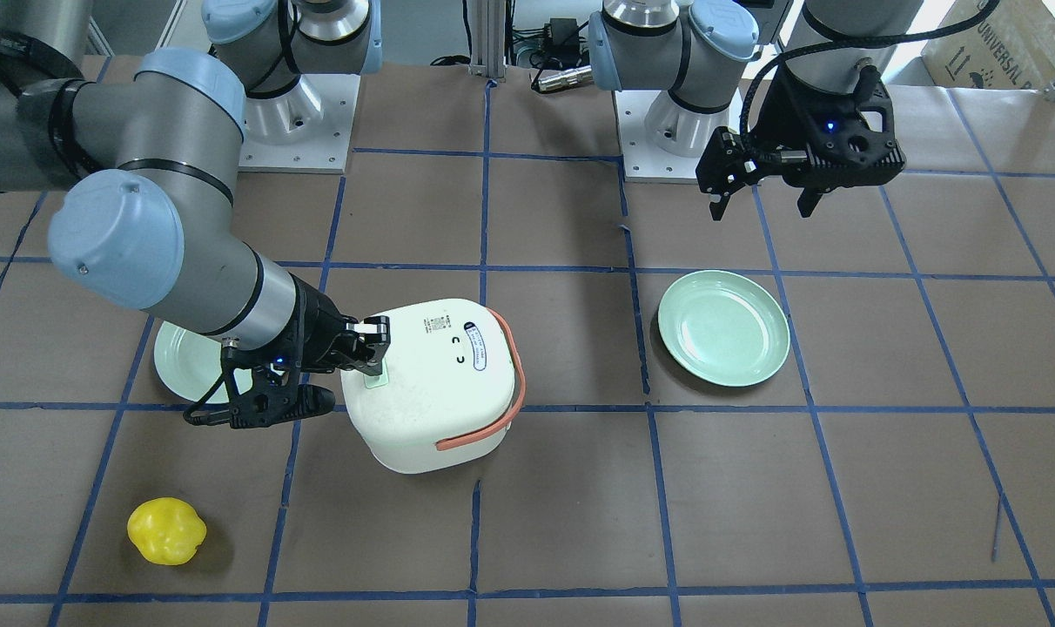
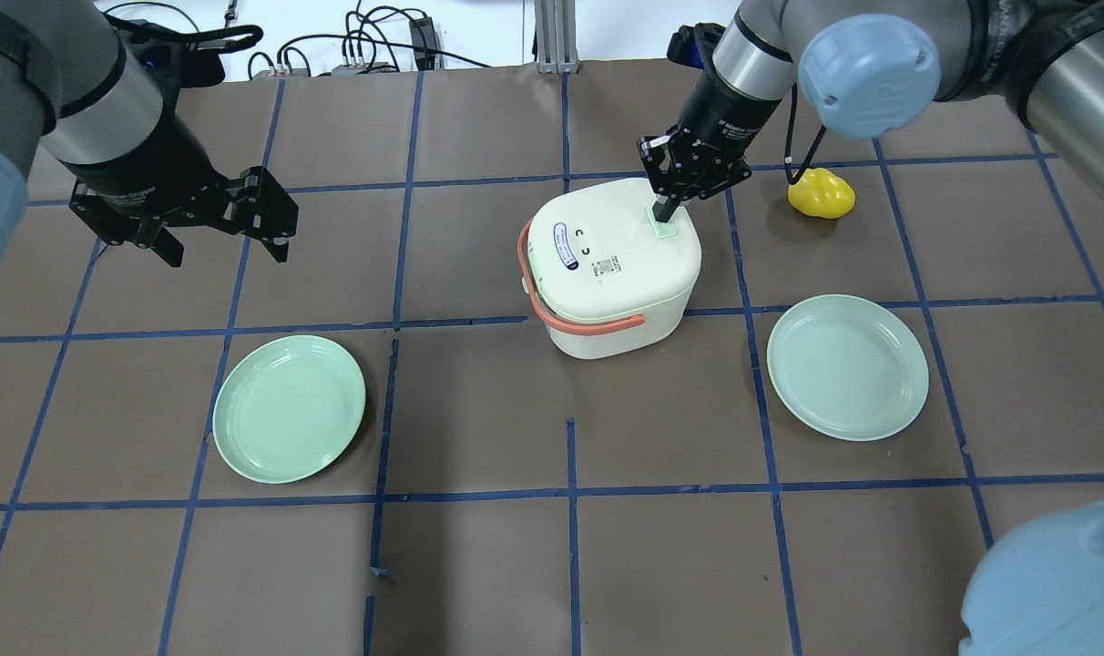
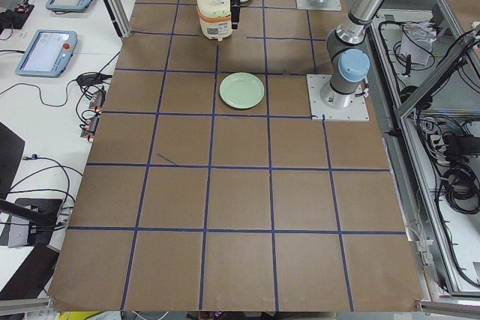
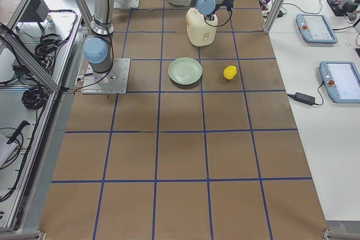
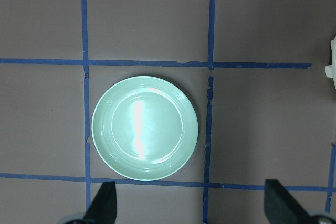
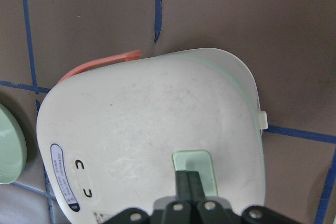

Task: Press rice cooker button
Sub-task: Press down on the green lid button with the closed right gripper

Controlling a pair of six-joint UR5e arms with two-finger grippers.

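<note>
The white rice cooker (image 1: 432,383) stands mid-table with its lid closed and its salmon-orange handle (image 1: 493,418) lowered around the body; it also shows in the overhead view (image 2: 607,264). A small mint-green button (image 6: 197,163) sits near one edge of the lid. My right gripper (image 2: 663,215) is shut, and its joined fingertips (image 6: 188,179) rest on that button. My left gripper (image 2: 227,255) is open and empty. It hovers off to the side above a green plate (image 5: 145,128), far from the cooker.
A green plate (image 2: 290,407) lies on my left side and another (image 2: 847,366) on my right, next to the cooker. A yellow pepper-like object (image 2: 821,193) lies beyond my right arm. Blue tape lines grid the brown table.
</note>
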